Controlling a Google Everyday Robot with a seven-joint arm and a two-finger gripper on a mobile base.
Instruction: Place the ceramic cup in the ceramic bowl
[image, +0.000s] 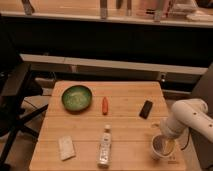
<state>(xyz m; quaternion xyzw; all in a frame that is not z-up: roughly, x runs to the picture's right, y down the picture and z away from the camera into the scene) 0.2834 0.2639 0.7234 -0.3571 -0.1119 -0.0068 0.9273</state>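
Low at the front right corner of the desk (125, 127), the claw (167, 144) was at the cup (160, 147), reaching down from the thick white arm (190, 119) that came in from the right side of the view. It met the rim of the cup on the right side, but I could not tell if it was clenched on the cup or released, because the arm and the cup hid this part. The cup stood upright on the wood, near the desk edge. The green bowl (76, 97) stood well apart from it, in the back left part of the desk, and nothing lay in it. Between them, just right of the bowl, lay a small orange-red carrot (105, 105), and further right a small black object (146, 109). A clear bottle (105, 146) with a white cap lay on its side near the front edge, and a pale flat packet (66, 148) lay to the left of it.
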